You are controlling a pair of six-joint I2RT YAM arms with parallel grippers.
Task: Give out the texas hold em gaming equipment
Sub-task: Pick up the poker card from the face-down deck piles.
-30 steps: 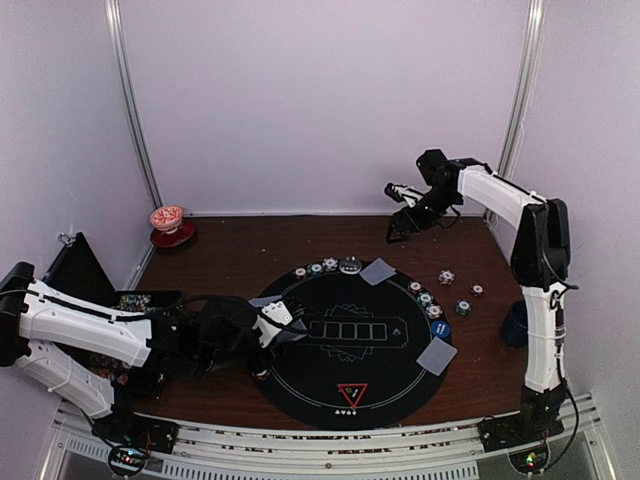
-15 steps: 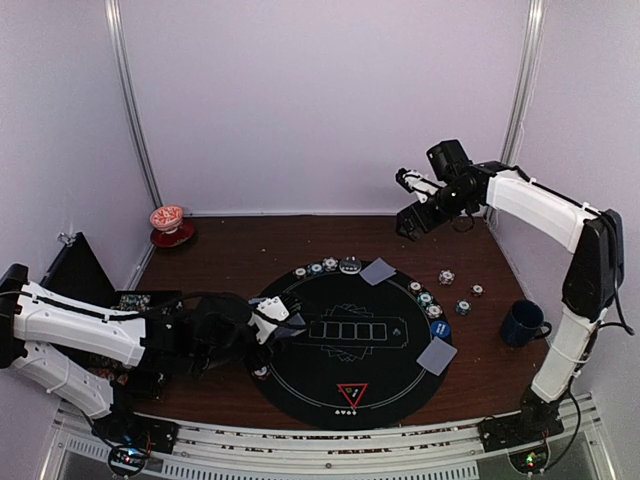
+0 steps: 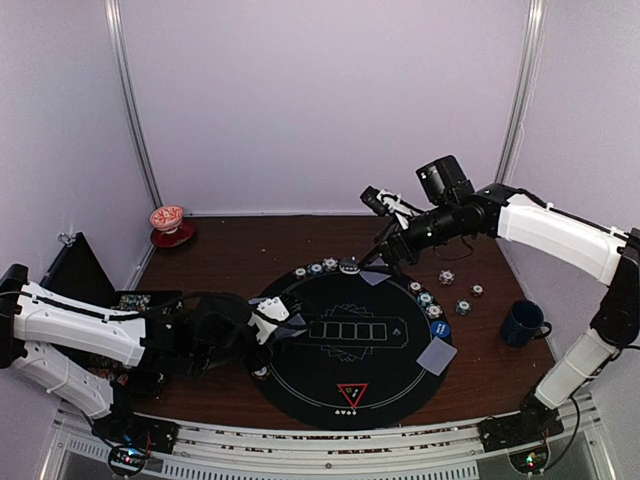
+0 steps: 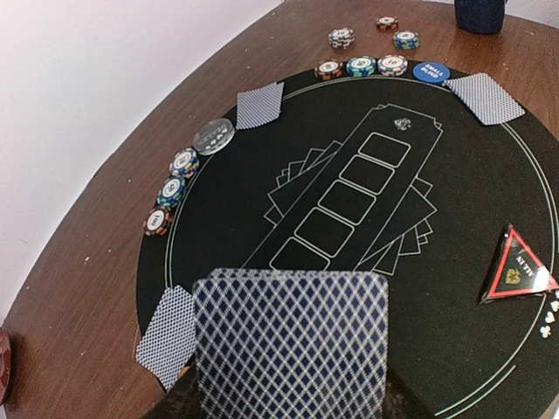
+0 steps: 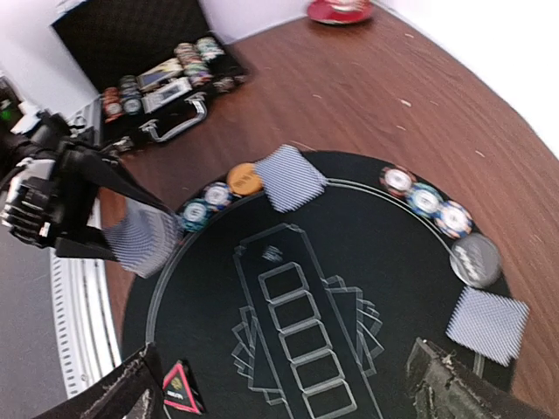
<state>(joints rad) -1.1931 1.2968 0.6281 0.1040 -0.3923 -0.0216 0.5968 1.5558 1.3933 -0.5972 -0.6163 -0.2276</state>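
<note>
My left gripper (image 3: pixel 278 323) is shut on a stack of blue-backed playing cards (image 4: pixel 293 345), low over the left side of the round black mat (image 3: pixel 310 375). Single cards (image 4: pixel 166 336) (image 4: pixel 260 105) (image 4: pixel 485 96) lie face down round the mat's rim, beside rows of striped chips (image 4: pixel 171 190) (image 4: pixel 361 65). A blue button (image 4: pixel 431 73), an orange button (image 5: pixel 244 179) and a red triangle marker (image 3: pixel 352 393) also sit on the mat. My right gripper (image 3: pixel 381 230) hangs open and empty above the mat's far edge.
Three loose chips (image 3: pixel 462 292) lie on the wood right of the mat, near a dark blue mug (image 3: pixel 522 322). A red-and-white cup on its saucer (image 3: pixel 167 220) stands at the back left. An open black case (image 5: pixel 166 78) with chips sits left of the mat.
My right arm has swung from the back right corner leftward and down to the mat's far edge, still open. The left arm and its cards have barely moved.
</note>
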